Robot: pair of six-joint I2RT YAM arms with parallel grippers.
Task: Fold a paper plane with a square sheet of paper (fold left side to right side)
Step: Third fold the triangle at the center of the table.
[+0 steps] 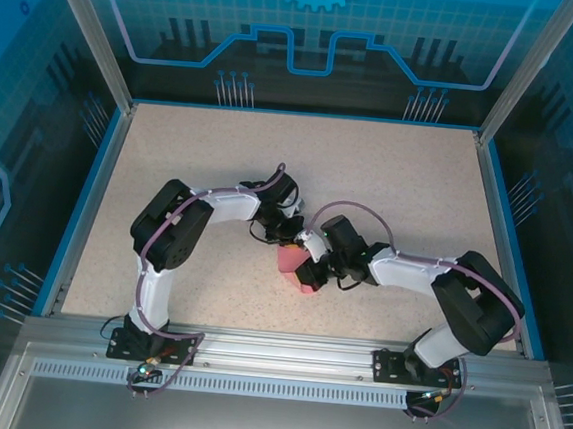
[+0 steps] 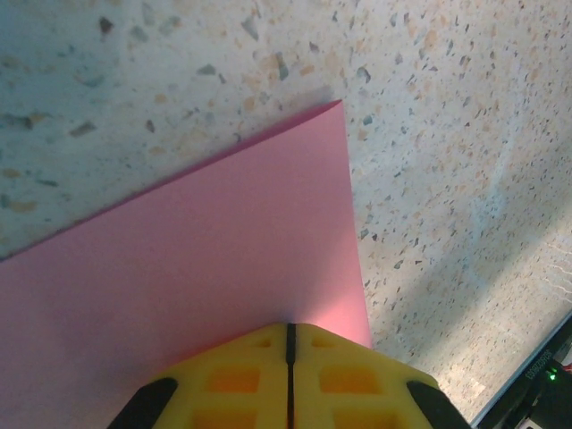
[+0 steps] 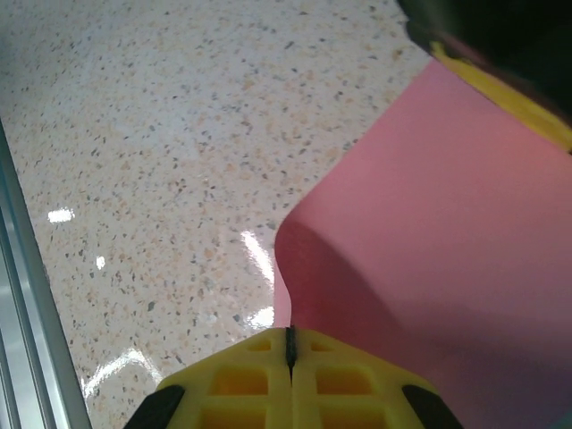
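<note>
The square sheet of paper (image 1: 291, 259) is pink-red and sits bunched between the two arms at the middle of the table. My left gripper (image 1: 286, 240) comes at it from the far side. In the left wrist view its yellow jaws (image 2: 289, 325) are shut, with the flat pink sheet (image 2: 223, 241) spreading out from their tips. My right gripper (image 1: 310, 269) meets the paper from the right. Its jaws (image 3: 289, 331) are shut on a lower edge of the sheet (image 3: 429, 223), which curves upward. The left gripper's yellow fingers (image 3: 509, 94) touch the sheet's top right.
The speckled tabletop (image 1: 390, 183) has bare room behind and to both sides of the arms. A blue rim (image 1: 92, 198) bounds it, and a metal rail (image 1: 285, 350) runs along the near edge. That rail (image 3: 18, 295) also lies on the near side of the right gripper.
</note>
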